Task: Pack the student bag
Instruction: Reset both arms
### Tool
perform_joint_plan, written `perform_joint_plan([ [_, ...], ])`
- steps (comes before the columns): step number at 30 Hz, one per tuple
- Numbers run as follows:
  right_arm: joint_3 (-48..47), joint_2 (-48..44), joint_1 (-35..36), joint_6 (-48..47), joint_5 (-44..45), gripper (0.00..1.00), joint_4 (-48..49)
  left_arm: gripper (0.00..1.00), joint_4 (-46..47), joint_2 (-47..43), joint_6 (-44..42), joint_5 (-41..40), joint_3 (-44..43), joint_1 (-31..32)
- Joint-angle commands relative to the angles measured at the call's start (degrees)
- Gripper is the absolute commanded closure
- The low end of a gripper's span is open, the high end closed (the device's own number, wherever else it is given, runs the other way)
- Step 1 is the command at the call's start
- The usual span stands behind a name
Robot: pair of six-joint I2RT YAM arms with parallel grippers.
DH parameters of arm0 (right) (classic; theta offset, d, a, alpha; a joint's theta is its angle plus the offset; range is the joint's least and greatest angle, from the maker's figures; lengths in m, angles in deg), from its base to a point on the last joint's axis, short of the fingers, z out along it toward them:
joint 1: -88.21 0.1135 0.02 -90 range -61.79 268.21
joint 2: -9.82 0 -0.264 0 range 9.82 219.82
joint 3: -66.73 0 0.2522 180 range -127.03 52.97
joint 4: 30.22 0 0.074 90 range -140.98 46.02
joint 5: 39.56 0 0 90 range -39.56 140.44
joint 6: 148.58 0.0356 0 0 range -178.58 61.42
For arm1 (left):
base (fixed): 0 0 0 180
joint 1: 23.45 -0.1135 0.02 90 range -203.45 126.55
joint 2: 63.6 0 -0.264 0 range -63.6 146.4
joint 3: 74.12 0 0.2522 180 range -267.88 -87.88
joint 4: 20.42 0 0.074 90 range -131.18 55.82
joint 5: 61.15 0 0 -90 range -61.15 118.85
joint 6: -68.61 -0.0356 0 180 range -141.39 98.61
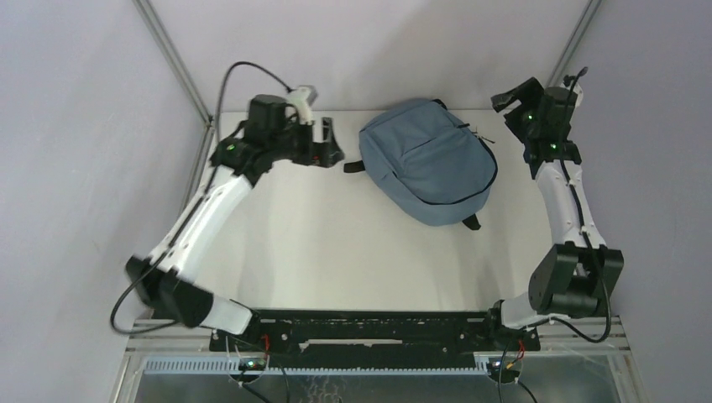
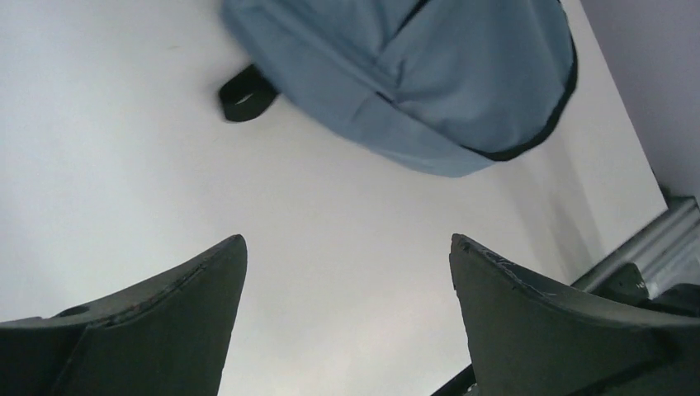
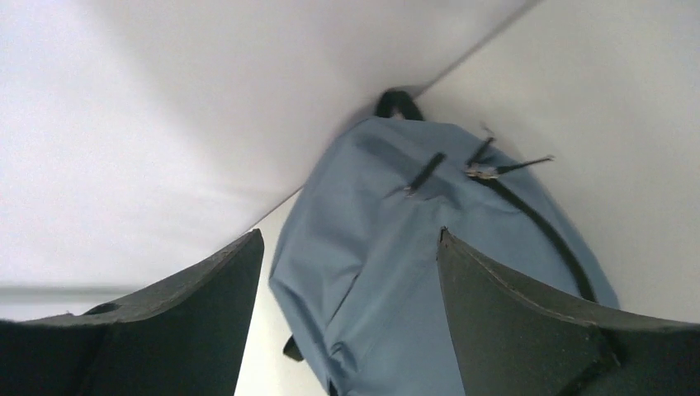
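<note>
Two empty grippers, jaws apart: left gripper [image 2: 347, 247], right gripper [image 3: 351, 235], flanking student bag [image 1: 426, 161]. Risk: limp fabric bunches or slides when pinched.

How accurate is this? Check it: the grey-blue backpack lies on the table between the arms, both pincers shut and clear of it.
Wrong: the left pincer and the right pincer stand open, not shut, as both wrist views show. The backpack does lie on the table between the arms, clear of both.

No lettering, label, brand, number or sign was legible on the student bag [image 1: 428, 164] or anywhere else.
</note>
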Motion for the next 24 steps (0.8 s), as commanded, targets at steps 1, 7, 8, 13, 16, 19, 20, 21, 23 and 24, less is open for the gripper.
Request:
perform_joint_plan([
  [1, -0.1, -6.2, 3.1, -8.1, -1.2, 0.15, 2.6, 0.05, 3.5, -15.0, -1.5, -4.8, 8.5, -2.7],
  [7, -0.3, -12.5, 7.0, -15.0, -4.7, 0.13, 4.7, 0.00, 6.4, -30.2, -4.5, -18.0, 20.6, -3.1],
  [8, -0.3, -13.3, 8.7, -17.1, -3.7, 0.13, 4.2, 0.00, 7.3, -32.4, -3.7, -20.8, 22.7, -3.1],
  [13, 1.4, -14.9, 17.7, -22.9, -0.6, 0.13, 2.5, 0.00, 14.3, -43.7, 2.2, -28.5, 35.3, -3.1],
  [16, 3.4, -15.4, 20.7, -23.3, 1.8, 0.13, 1.6, 0.00, 13.2, -46.3, 4.3, -31.7, 38.4, -3.1],
  [19, 4.7, -16.0, 23.0, -22.7, 0.4, 0.13, 0.4, 0.00, 10.4, -46.1, 7.5, -33.5, 38.8, -3.1],
  [20, 5.1, -16.3, 24.2, -23.1, 1.1, 0.13, 0.1, 0.00, 9.8, -46.0, 8.4, -33.7, 38.8, -3.1],
  [21, 5.5, -16.7, 25.5, -23.9, 2.4, 0.13, -0.1, 0.00, 9.2, -46.0, 8.6, -33.5, 38.9, -3.1],
  [23, 6.3, -17.7, 28.0, -25.6, 5.3, 0.13, 0.1, 0.00, 10.2, -46.6, 8.2, -31.9, 39.8, -3.1],
  [24, 6.4, -18.2, 29.1, -26.2, 6.5, 0.13, 0.2, 0.00, 10.6, -47.1, 8.1, -31.8, 40.1, -3.1],
])
